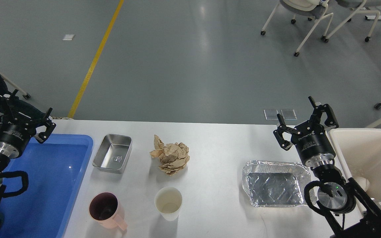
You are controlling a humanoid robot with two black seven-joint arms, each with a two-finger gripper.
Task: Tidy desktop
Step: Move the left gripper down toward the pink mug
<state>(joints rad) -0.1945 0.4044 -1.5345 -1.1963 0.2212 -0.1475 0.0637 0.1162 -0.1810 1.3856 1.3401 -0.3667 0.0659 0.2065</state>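
Note:
The white desktop (217, 155) holds a steel pan (112, 157), a crumpled brown paper ball (170, 157), a foil tray (275, 183), a pink mug (106, 209) and a white paper cup (168, 203). My left gripper (18, 107) is open and empty, raised above the far left corner of the blue tray (51, 185). My right gripper (304, 116) is open and empty, above the desktop just behind the foil tray.
A cream-white bin (372, 155) stands at the right edge of the desktop, close to my right arm. Chairs (309, 19) stand on the grey floor far behind. A yellow floor line (94, 59) runs at the back left.

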